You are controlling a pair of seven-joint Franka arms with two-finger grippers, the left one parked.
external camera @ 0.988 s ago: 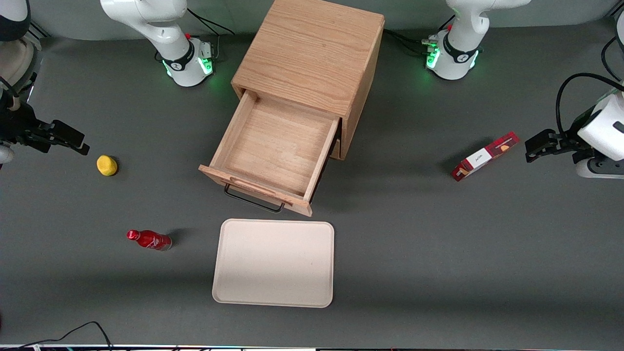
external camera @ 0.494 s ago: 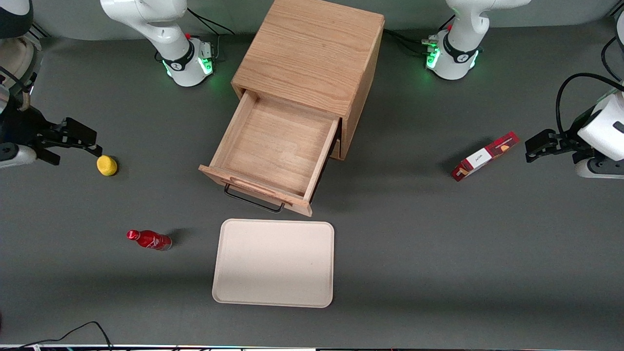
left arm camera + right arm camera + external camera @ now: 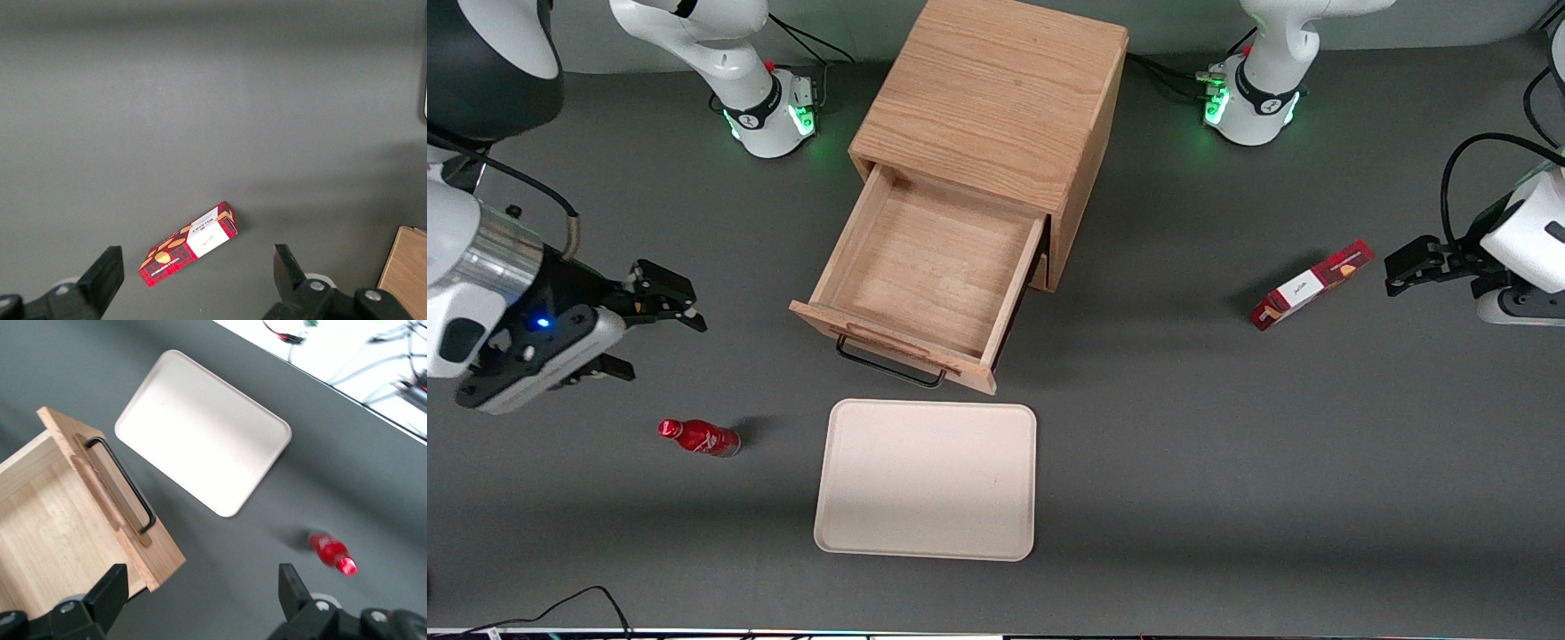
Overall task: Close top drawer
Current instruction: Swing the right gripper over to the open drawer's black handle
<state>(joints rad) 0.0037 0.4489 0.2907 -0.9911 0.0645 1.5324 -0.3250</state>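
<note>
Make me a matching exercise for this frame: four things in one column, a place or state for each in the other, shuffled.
Things:
1. top drawer
2. gripper
3. red bottle
4. tray

States:
A. lying on its side on the table
B. pulled out, nothing inside
C. open, above the table toward the working arm's end
D. flat on the table in front of the drawer

Pairs: 1-B, 2-C, 3-A, 4-D

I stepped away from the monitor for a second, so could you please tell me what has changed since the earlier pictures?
The gripper, open and empty, has swung in from the working arm's end of the table toward the top drawer, and the arm now hides the spot where a small yellow object lay. The drawer remains pulled out; the tray, red bottle and red box have not moved.
</note>
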